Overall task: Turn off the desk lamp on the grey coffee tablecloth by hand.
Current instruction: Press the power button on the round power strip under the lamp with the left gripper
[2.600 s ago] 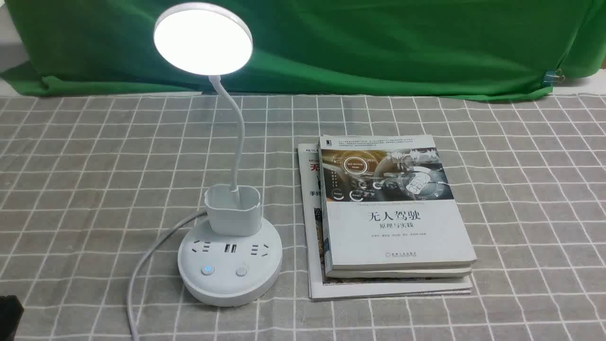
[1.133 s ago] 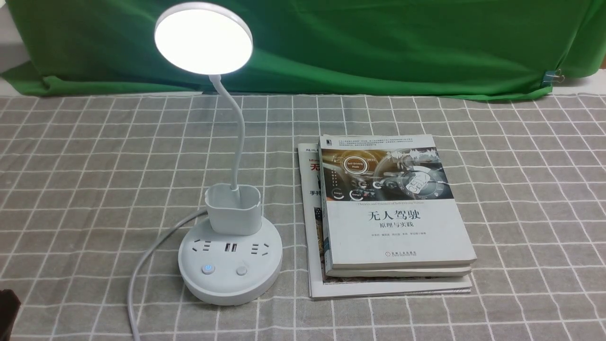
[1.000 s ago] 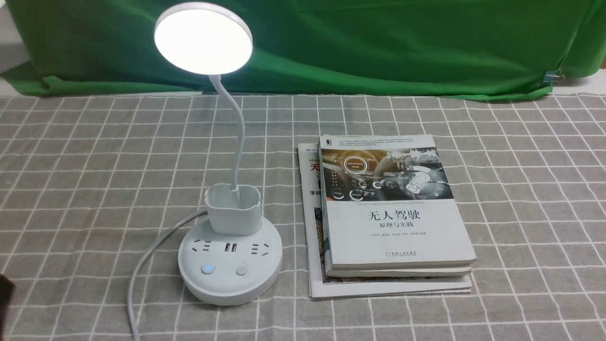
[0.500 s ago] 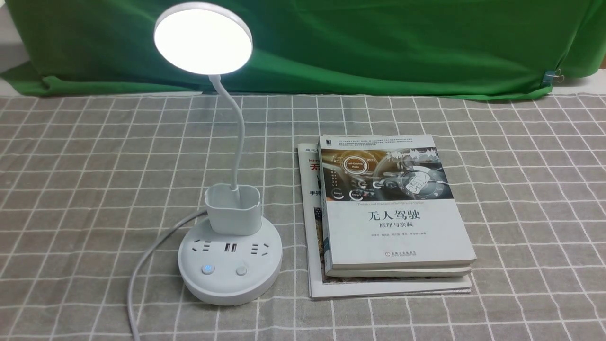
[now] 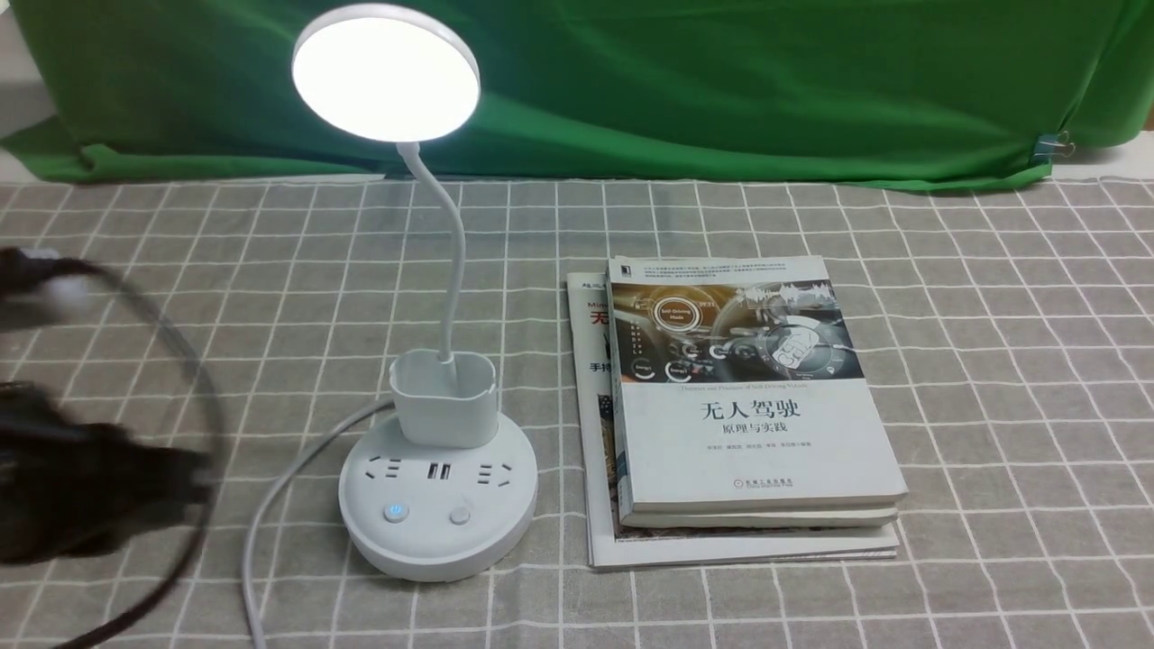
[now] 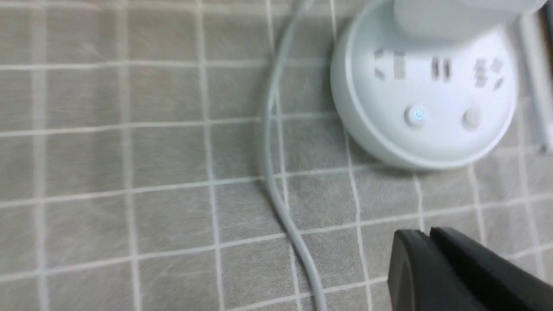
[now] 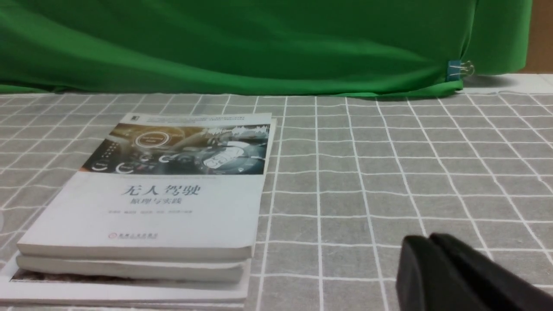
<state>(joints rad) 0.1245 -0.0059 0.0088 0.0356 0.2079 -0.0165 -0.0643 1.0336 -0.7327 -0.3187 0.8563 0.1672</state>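
Now blurry black left gripper (image 6: 427, 236) low near lit white round-headed desk lamp (image 5: 444, 410) on grey checked tablecloth (image 5: 992, 361), fingers together, black right gripper (image 7: 430, 244) pinched together too, white book (image 5: 753, 442) says "无人驾驶"

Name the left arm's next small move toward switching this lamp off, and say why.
Probably carry the left gripper to the right over the desk lamp's base and stop above the glowing power button. The lamp head is lit, the closed fingers sit short of the base without touching it, and that button looks like the switch.
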